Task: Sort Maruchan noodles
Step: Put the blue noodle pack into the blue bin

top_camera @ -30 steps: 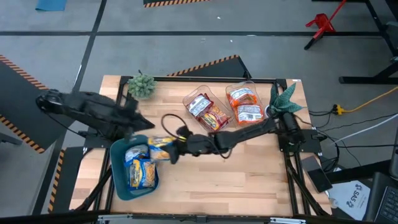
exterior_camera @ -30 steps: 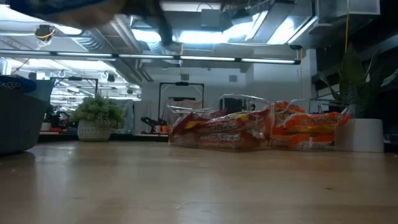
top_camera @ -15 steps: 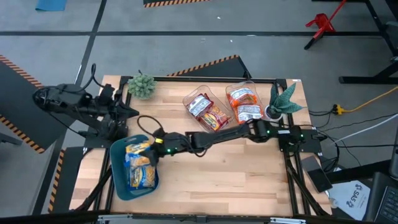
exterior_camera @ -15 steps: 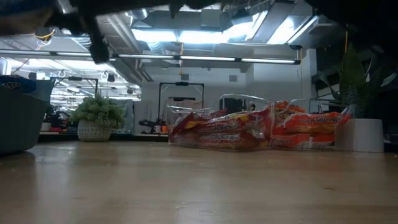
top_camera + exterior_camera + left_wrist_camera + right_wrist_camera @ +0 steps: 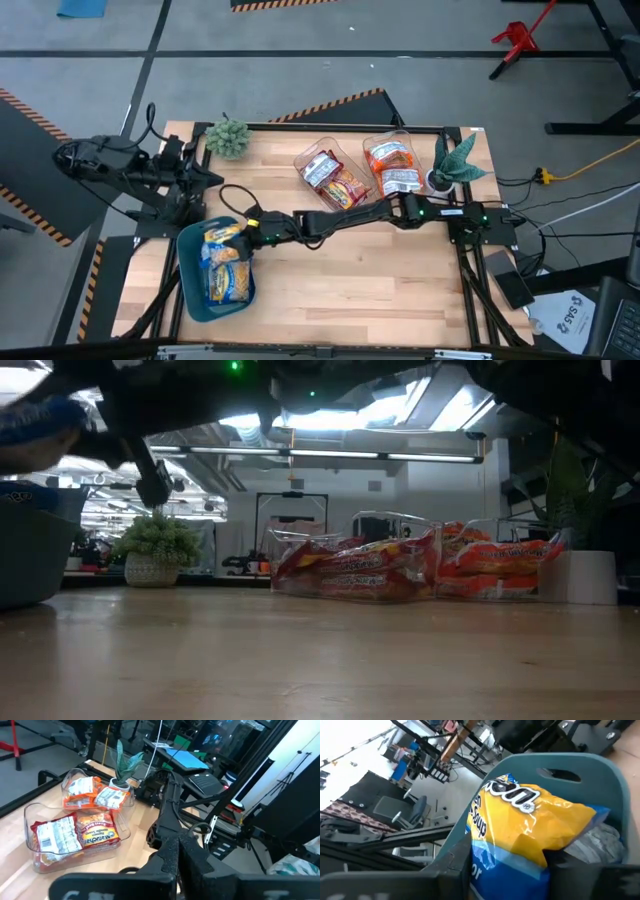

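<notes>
Once our right gripper [image 5: 252, 230] had carried the yellow-and-blue packet [image 5: 530, 822] from beside the blue bin [image 5: 190, 290] to over its rim, fingers clamped on it, we judged only the release remained, our left gripper [image 5: 205, 175] having retreated to the table's edge, fingers unreadable.

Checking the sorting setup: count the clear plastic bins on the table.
2. One clear bin with red-brown packets sits at the table's far middle; the other clear bin, with orange packets, stands just right of it, beside the potted plant.
</notes>
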`<action>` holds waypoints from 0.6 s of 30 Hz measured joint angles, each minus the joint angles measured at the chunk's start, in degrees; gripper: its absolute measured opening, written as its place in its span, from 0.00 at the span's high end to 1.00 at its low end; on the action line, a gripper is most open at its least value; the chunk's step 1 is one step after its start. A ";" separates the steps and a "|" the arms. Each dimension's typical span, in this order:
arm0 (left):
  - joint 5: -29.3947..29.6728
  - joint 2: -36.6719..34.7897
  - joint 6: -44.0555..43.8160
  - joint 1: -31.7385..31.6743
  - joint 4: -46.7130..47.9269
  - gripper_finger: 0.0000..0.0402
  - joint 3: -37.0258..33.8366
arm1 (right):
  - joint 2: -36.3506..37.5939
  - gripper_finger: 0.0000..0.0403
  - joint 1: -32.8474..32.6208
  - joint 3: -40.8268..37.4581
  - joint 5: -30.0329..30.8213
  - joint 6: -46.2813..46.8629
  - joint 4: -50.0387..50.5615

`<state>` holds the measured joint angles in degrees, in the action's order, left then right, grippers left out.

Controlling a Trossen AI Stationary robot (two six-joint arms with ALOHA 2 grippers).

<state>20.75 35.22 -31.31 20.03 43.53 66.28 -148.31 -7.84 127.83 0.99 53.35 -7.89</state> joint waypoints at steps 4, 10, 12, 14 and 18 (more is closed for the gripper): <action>0.12 0.01 0.02 -0.02 0.41 1.00 0.00 | -0.72 0.65 0.04 0.00 -0.37 -1.15 -1.13; 1.36 0.02 0.07 0.01 0.98 1.00 0.00 | -3.45 0.54 1.37 0.86 -1.66 0.49 -6.86; 1.36 0.02 0.07 0.01 0.97 1.00 0.00 | -3.72 0.52 1.71 1.07 -2.01 0.29 -6.84; 1.36 0.02 0.07 0.00 1.00 1.00 0.00 | -3.72 0.50 1.81 1.23 -1.17 -1.26 -7.10; 1.30 0.02 0.07 0.00 1.05 1.00 0.00 | -3.47 0.49 1.74 1.27 -2.44 -7.33 -6.48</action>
<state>22.05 35.24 -31.24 20.03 44.58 66.28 -151.78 -6.10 129.10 -1.45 46.02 -14.37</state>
